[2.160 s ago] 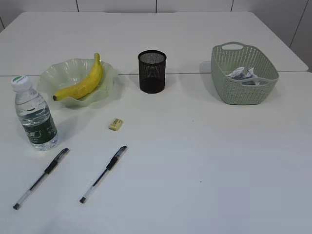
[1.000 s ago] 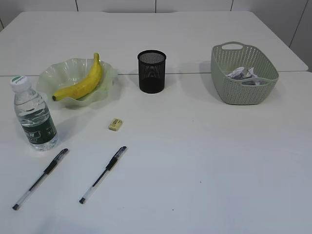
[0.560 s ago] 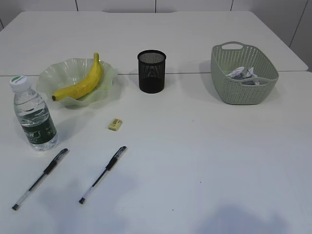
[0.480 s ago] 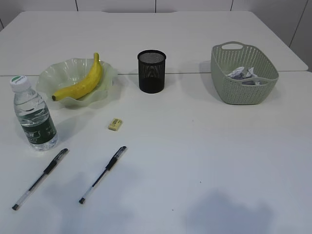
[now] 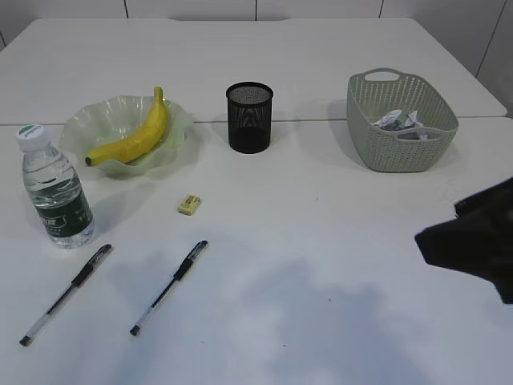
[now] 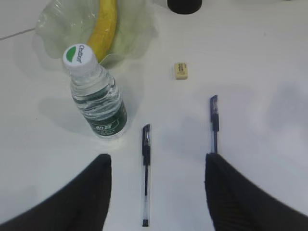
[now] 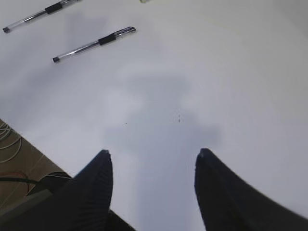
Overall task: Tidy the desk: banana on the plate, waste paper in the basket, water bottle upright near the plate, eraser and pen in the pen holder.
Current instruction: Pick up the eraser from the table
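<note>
Left wrist view: the left gripper [image 6: 156,192] hangs above the white tabletop [image 5: 337,200] with its 2 dark fingers [image 6: 91,192] spread wide and holding nothing. Between them lies the nearer clear-barrelled black-capped pen [image 6: 146,173], its long axis running 12 to 6 o'clock in this view, cap end towards 12, so it lies along the gap and not across it. The second pen of the same kind [image 6: 213,122] lies parallel at about 1 o'clock, its lower end hidden behind the right-hand finger. The small cream rectangular eraser [image 6: 180,70] sits further out at 12 o'clock, well apart from both pens. The upright clear plastic water bottle [image 6: 96,96], just beside the pale green wavy-edged glass plate [image 6: 53,24], stands at 11 o'clock; the plate carries the yellow banana [image 6: 103,26].

The left arm is judged the nearer to both pens and the eraser. The right gripper [image 7: 151,187], fingers likewise spread and empty, hovers over bare tabletop with the pens far off at its 11 o'clock.

In the exterior view the black mesh pen holder [image 5: 249,117] stands at 1 o'clock from the eraser; the crumpled waste paper [image 5: 398,122] lies in the grey-green woven plastic basket [image 5: 365,104].

Writing: the bottle's green-and-white cap bears a brand word, too blurred to read; the dark green label and the eraser's print are illegible.
</note>
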